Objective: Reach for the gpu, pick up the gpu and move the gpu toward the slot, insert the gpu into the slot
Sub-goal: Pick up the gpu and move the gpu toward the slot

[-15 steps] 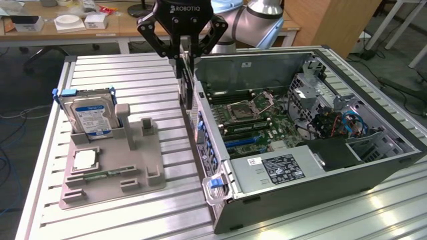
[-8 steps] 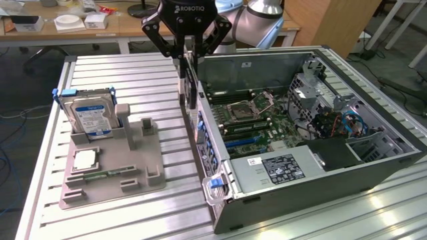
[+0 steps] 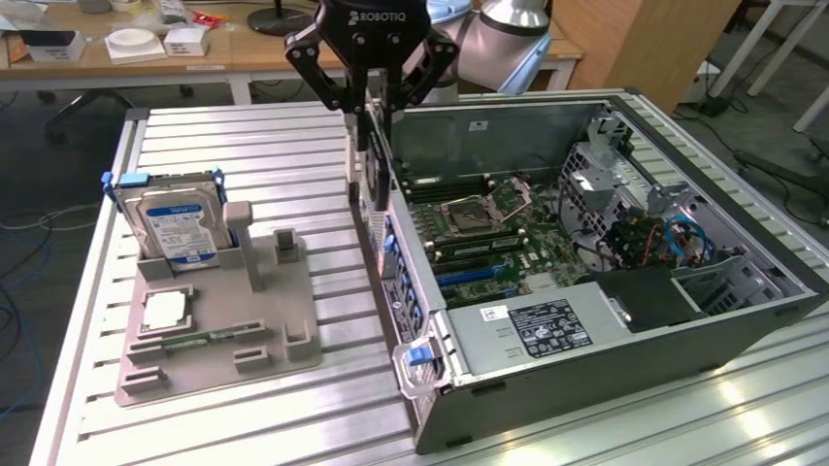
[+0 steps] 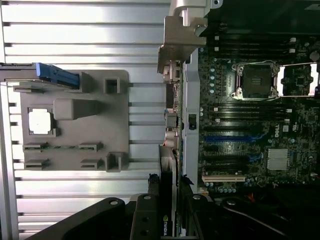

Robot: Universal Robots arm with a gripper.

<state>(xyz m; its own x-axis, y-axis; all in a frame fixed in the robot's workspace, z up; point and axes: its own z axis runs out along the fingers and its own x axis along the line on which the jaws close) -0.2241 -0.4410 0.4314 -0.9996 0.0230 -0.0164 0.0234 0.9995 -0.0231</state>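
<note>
Slatted metal table (image 3: 233,427), thin dark gpu (image 3: 372,165) upright, edge-on, clamped in claw (image 3: 379,105)

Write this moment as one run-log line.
gripper: shut on gpu | gpu: upright, over case edge | slot: empty

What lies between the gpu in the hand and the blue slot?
The computer case's rear wall, as the wrist view shows: the gpu hangs outside that wall, the slot lies inside on the motherboard.

A ribbed metal table (image 3: 259,417) carries a grey plastic holder (image 3: 220,340) and, beside it, an open computer case (image 3: 622,379).
</note>
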